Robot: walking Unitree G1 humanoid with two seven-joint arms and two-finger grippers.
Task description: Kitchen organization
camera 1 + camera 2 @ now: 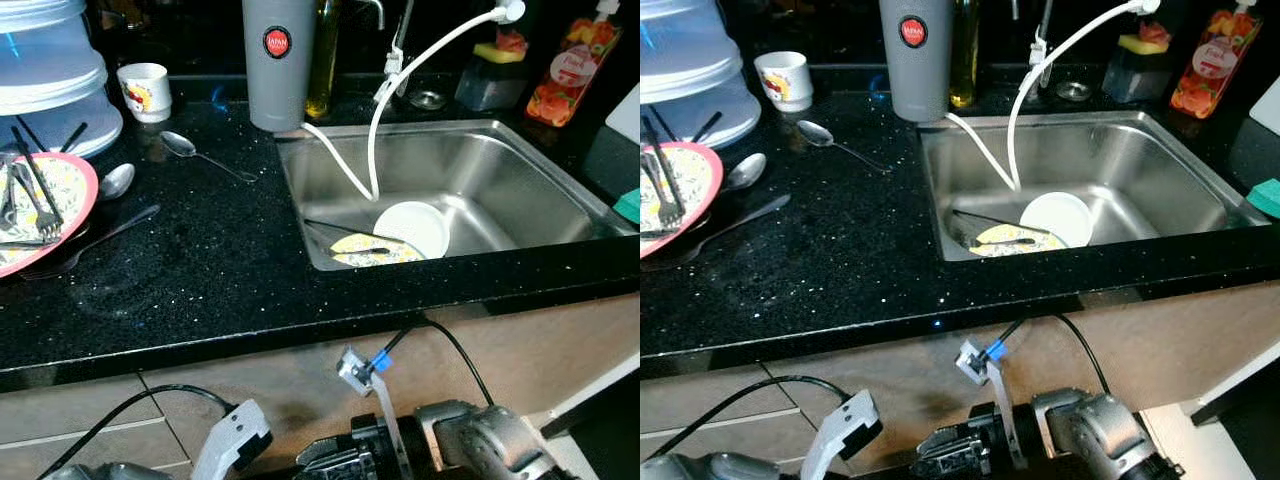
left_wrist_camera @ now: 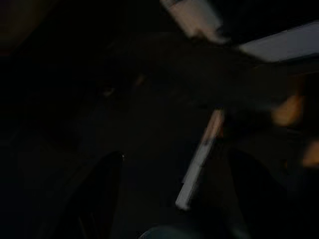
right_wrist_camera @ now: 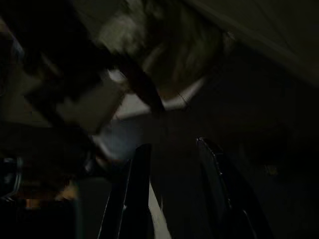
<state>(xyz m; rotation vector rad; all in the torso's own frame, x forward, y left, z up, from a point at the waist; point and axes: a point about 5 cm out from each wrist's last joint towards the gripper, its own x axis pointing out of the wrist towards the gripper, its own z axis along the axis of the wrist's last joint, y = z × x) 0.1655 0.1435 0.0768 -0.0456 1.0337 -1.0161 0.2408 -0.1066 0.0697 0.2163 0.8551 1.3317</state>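
Both my arms hang low in front of the cabinet, below the edge of the black table (image 1: 230, 270). My left hand (image 2: 169, 199): wrist view very dark and blurred, two dim fingers with a wide gap between them, so spread apart, nothing between. My right hand (image 3: 174, 194): two black fingers stand apart with a gap, holding nothing; the shapes behind them are too murky to name.

Sink (image 1: 520, 190), set into the table on the right: one white bowl (image 1: 412, 228) tipped on its side, one patterned plate (image 1: 372, 250) partly under it, with dark utensils lying across the plate; number unclear. One white hose (image 1: 400, 90) loops down into the basin.

Left edge, cut off by the frame: one pink-rimmed plate (image 1: 75, 180) carrying one fork (image 1: 40, 200) and other dark utensils I cannot count. Stacked clear plastic containers (image 1: 50, 70) behind it, also cut off.

On the table: two spoons – one (image 1: 200, 155) near the sink's corner, one (image 1: 115, 182) beside the pink-rimmed plate – and one dark (image 1: 100, 238) fork lying in front of it. One small white cup (image 1: 145, 92). One grey flask (image 1: 278, 60), top out of frame. One orange bottle (image 1: 575, 70) at back right.
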